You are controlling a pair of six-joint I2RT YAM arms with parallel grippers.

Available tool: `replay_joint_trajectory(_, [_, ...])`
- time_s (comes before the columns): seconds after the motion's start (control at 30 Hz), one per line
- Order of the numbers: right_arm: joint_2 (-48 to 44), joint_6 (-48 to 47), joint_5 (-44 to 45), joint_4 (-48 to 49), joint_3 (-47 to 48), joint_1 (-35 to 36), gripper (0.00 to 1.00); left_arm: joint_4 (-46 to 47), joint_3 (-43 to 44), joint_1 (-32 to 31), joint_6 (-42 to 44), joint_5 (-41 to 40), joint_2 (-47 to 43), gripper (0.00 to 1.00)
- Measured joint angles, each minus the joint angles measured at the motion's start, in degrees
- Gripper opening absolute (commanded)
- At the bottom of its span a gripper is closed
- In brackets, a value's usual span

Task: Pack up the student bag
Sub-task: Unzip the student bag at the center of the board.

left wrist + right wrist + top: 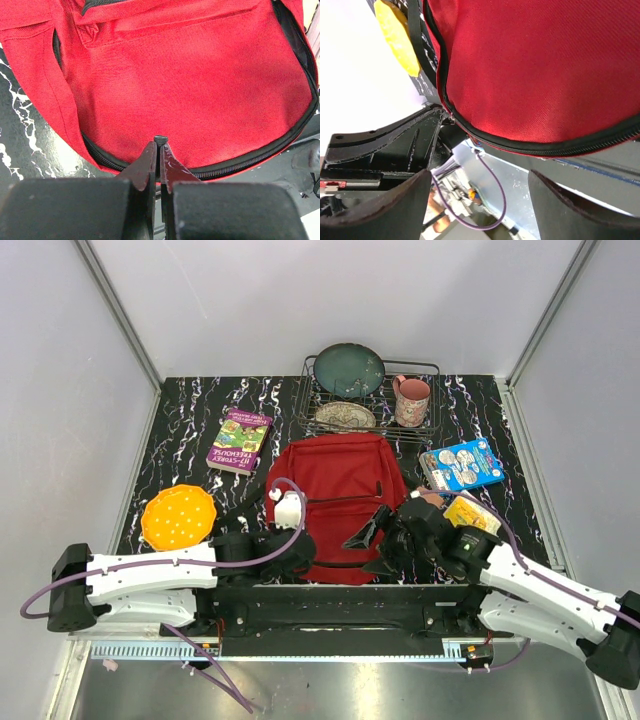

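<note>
The student bag (335, 480) lies mid-frame on the marbled surface (180, 440). The left tool (160, 145) is clamped tight at its zipper (250, 162); whether it grips the pull, I cannot tell. The right tool (480, 200) gapes empty. Likely step: unzipping, so next drag along the track.

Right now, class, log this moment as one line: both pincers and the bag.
student bag: lying flat, front up | left pincer: shut, tips at its zipper | right pincer: open, empty, beside bag

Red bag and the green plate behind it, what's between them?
In the top view, a speckled plate lies in the wire rack between the red bag and the green plate.
</note>
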Motion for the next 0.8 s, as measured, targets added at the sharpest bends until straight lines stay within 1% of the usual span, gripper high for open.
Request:
replay_joint_trajectory(0.13, [-2.01,7.82,2.67,1.73,-3.34,0.46,0.84,0.09,0.0,0.0,0.13,-0.02,0.04,0.0])
replay_joint_trajectory(0.2, [-1.51,10.73,3.45,1.84,-3.93,0.5,0.84,0.07,0.0,0.0,0.15,-0.07,0.04,0.0])
replay_joint_trajectory(0.5, [6.78,16.17,4.13,3.19,-1.38,2.43,0.84,0.13,0.61,0.0,0.11,-0.44,0.33,0.0])
replay_joint_trajectory(0.67, [7.37,20.61,4.83,4.76,-2.1,4.31,0.84,0.61,0.61,0.0,0.15,-0.42,0.5,0.0])
replay_joint_trajectory(0.8, [7.39,23.52,5.99,6.1,-2.78,5.33,0.81,1.33,0.61,0.0,0.68,-0.28,0.5,0.0])
